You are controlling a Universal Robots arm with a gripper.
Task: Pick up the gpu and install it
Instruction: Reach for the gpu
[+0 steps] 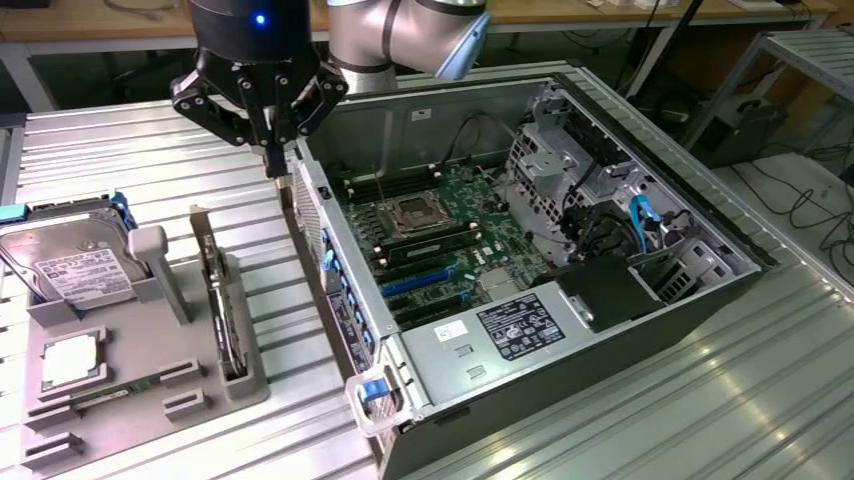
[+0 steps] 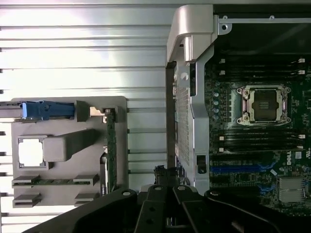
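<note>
The gpu (image 1: 208,245) stands edge-on in the holder (image 1: 140,385) at the exterior view's lower left, its long axis running up and down the frame. The jaws, shut and empty, hang up and right of its upper end, beside the case (image 1: 400,125).

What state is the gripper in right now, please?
Gripper: closed, holding nothing, beside the rear edge of the computer case; the gpu stands in the grey holder.
</note>
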